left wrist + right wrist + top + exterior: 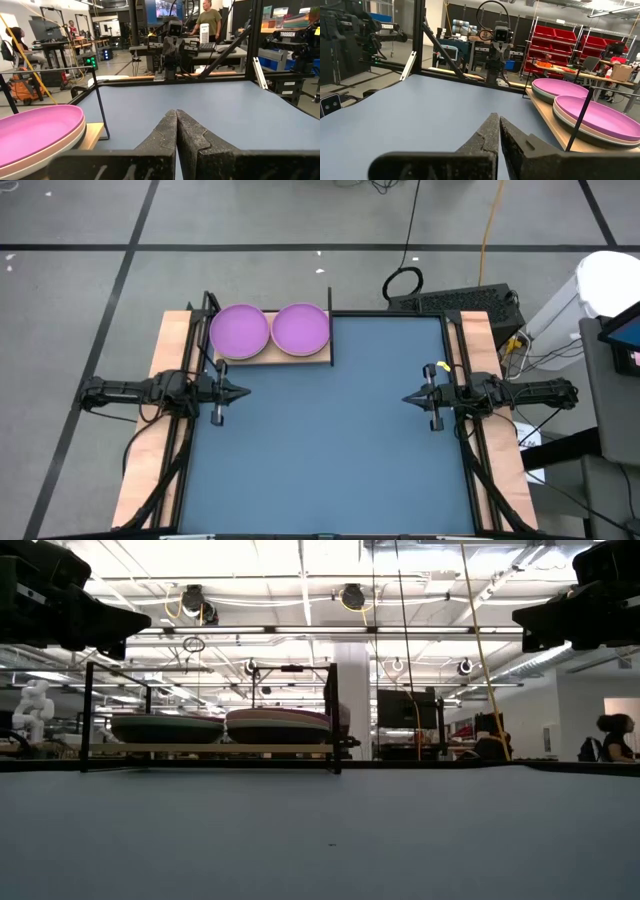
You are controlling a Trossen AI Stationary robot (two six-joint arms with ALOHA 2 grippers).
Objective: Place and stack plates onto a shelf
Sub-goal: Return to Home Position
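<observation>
We see the plates (240, 332) in two purple-topped piles side by side on the shelf (285, 360) at the far left, just beyond our left gripper (243, 392) and well apart from the right gripper (408, 398), both with fingers pressed together on nothing

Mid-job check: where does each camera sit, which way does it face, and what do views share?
High view: above the table, straight down on the blue-grey mat; left gripper and right gripper point inward.
Low view: at mat height, level toward the light wooden shelf; arms at top corners.
Left wrist view: on the left arm, facing the right arm past its own shut fingers.
Right wrist view: mirrored, facing the left arm.
Shared: both wrist views show the round purple plastic plates.
</observation>
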